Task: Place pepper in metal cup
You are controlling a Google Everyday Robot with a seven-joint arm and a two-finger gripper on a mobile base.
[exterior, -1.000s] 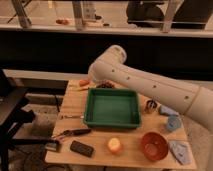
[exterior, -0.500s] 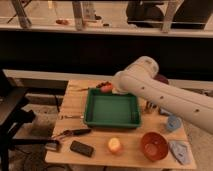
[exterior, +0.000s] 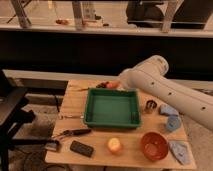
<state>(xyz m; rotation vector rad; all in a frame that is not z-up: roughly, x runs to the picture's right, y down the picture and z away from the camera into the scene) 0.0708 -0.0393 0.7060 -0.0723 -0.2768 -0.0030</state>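
Note:
The pepper point(exterior: 114, 85) is a small red-orange shape in the air at the arm's end. My gripper point(exterior: 106, 85) shows as a white shape at the end of the white arm point(exterior: 160, 85), right beside the pepper. The arm reaches in from the right, over the tray's back right corner. The metal cup point(exterior: 150, 106) stands upright on the table just right of the tray, below the arm.
A red bowl point(exterior: 154, 145) and a round yellow-orange fruit point(exterior: 115, 145) sit at the table's front. Blue cloths point(exterior: 170, 117) lie at the right edge. A black block point(exterior: 81, 148) and a dark tool point(exterior: 72, 133) lie front left.
The arm has swung to the right. The pepper has moved along with it, in the air at the arm's end.

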